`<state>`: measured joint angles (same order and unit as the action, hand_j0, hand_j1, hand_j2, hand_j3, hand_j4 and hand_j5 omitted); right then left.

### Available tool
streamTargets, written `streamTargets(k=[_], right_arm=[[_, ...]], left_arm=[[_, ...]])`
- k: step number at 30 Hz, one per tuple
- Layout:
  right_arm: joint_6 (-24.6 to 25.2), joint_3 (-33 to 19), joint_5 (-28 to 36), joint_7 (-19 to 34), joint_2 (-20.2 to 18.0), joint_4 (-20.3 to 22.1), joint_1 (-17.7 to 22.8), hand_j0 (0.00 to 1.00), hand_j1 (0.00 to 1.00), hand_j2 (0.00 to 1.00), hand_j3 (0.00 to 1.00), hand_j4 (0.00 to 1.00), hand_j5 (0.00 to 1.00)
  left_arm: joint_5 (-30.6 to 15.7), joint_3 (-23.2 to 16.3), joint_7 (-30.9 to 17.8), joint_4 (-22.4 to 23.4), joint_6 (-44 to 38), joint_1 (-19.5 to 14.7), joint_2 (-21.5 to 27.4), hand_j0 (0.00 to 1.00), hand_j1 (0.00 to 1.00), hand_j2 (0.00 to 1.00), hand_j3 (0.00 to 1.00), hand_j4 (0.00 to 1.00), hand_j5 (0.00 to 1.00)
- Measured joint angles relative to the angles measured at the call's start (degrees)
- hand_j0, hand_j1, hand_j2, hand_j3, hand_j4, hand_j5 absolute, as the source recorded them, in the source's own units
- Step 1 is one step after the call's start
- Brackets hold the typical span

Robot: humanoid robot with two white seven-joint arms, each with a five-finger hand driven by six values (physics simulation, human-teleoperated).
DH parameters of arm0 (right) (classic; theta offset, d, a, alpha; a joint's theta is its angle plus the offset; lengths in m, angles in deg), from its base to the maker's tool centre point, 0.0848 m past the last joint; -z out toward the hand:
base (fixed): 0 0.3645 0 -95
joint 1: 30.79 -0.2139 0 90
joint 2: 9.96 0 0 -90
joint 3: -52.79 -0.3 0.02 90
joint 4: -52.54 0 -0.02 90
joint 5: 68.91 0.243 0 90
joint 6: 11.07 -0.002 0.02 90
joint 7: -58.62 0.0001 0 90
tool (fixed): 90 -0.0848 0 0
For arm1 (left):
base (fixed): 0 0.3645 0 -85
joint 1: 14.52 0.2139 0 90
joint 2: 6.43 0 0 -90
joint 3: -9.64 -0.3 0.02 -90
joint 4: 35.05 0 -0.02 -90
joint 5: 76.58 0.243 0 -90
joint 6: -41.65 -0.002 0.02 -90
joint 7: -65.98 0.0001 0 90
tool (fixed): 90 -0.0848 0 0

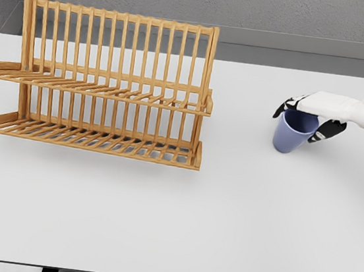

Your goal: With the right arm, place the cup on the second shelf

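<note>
Your right hand (314, 112) grips the tilted blue plastic cup (291, 132) by its rim, fingers curled, near the table's (223, 234) right edge. The two-tier wooden slatted rack (108, 87) stands well apart toward the left edge, so expect a long carry.

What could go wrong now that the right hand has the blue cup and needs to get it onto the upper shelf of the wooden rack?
1. The right hand grips the blue cup only at its rim, and the cup hangs tilted, so it may slip during the carry.
2. The wooden rack stands far to the left, which makes for a long carry across the table.
3. The upper shelf is made of slats, so the cup might settle unevenly or tip.
</note>
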<state>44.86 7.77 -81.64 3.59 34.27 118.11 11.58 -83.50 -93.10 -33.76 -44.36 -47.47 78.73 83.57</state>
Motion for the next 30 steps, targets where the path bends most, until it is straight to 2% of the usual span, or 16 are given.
streamTargets(k=[19,30], right_arm=[[-0.4,-0.5,0.0,0.1,0.0,1.6,-5.4,0.64,0.64,0.64,0.64,0.64,0.64],[-0.7,-1.9,0.1,0.1,0.0,5.1,-5.8,0.64,0.64,0.64,0.64,0.64,0.64]], left_arm=[[0.0,0.0,0.0,0.0,0.0,0.0,0.0,1.0,1.0,1.0,1.0,1.0,1.0],[0.0,0.0,0.0,0.0,0.0,0.0,0.0,1.0,1.0,1.0,1.0,1.0,1.0]])
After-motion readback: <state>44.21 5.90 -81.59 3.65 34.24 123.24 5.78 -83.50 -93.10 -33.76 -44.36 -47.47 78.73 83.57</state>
